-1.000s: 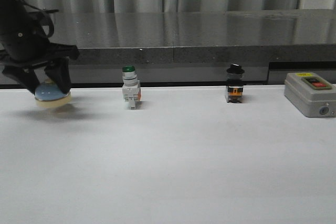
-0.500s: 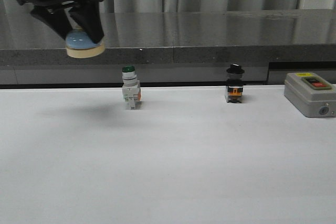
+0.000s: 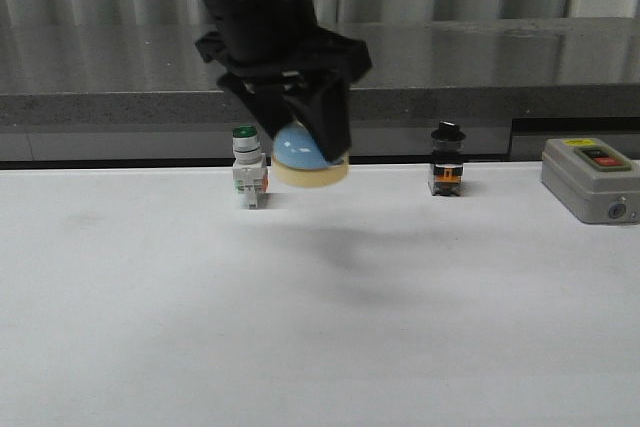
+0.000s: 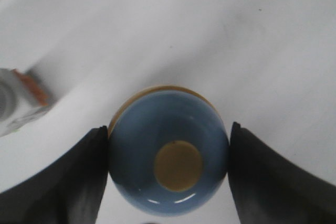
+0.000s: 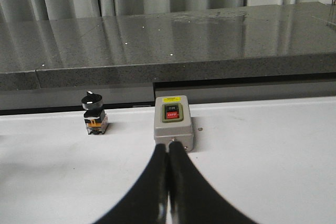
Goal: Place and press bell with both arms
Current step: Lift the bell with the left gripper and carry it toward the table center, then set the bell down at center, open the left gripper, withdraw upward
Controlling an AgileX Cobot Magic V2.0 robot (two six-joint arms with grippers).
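Observation:
My left gripper (image 3: 305,142) is shut on the light-blue bell (image 3: 308,157) and holds it in the air above the white table, just right of the green-capped switch. In the left wrist view the bell (image 4: 168,156) sits between the two black fingers (image 4: 63,182), its cream button facing the camera and its cream base rim showing behind. My right gripper (image 5: 168,148) is shut and empty, high over the table near the grey switch box; it is out of the front view.
A green-capped white push-button switch (image 3: 248,167) stands left of the bell, also partly in the left wrist view (image 4: 18,103). A black-capped switch (image 3: 447,160) (image 5: 93,113) and a grey on/off box (image 3: 590,179) (image 5: 173,121) stand to the right. A dark counter ledge (image 3: 450,97) runs behind.
My left gripper has carried the bell from low at the far left, up, then right and down to beside the green-capped switch. The switches have not moved.

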